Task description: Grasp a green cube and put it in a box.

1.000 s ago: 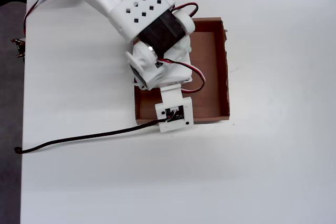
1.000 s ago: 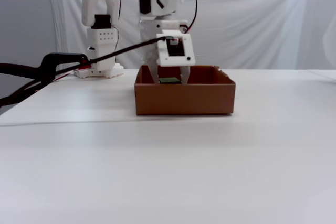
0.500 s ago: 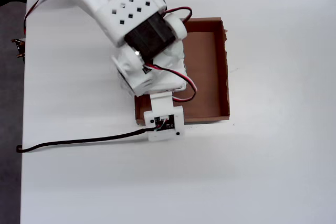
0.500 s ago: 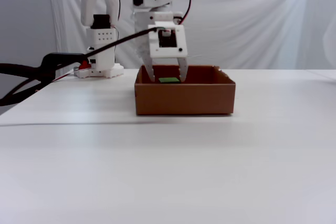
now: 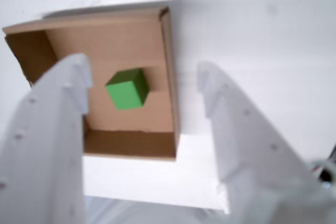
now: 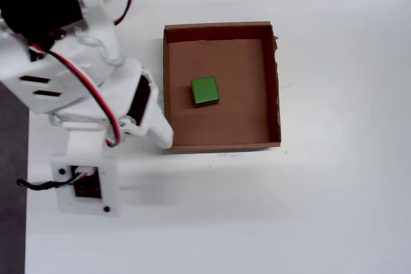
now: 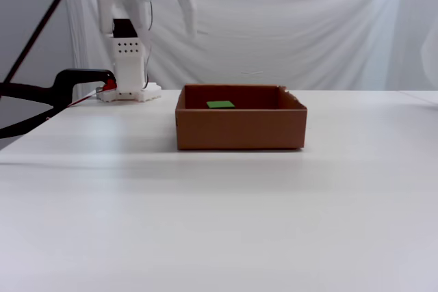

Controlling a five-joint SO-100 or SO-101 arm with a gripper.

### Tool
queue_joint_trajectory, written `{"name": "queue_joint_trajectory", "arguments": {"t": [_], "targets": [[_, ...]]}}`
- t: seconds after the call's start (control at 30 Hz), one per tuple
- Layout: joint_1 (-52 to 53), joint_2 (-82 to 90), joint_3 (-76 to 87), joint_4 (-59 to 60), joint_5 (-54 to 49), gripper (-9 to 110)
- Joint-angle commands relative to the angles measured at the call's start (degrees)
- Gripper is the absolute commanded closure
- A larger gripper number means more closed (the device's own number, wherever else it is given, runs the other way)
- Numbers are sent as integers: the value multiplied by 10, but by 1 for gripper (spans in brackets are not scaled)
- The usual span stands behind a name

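In the box [image 6: 275, 81], green cube [image 6: 205, 91], hand [image 5: 142, 85] spread above, apart

The overhead view looks straight down on the table [image 6: 321, 210] and box [image 6: 221, 26]. The fixed view sits low at the near table edge, facing the far curtain [image 7: 308, 32]. The wrist view, somewhat blurred, looks down from high. All three share the box.

We record bright, even, diffuse light in all views. Wrist view: gripper [image 5: 142, 95] fingers [image 5: 47, 129] blurred, out of focus; box [image 5: 168, 51] fairly sharp. Overhead view: faint soft shadow on table [image 6: 334, 210] near the box's front wall.
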Motion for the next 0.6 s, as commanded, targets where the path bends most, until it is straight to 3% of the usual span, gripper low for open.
{"name": "queue_joint_trajectory", "arguments": {"t": [0.0, 0.3, 0.57], "targets": [[47, 67, 19, -13, -33, 77], [149, 218, 226, -55, -127, 78], [161, 323, 394, -74, -155, 81]]}}
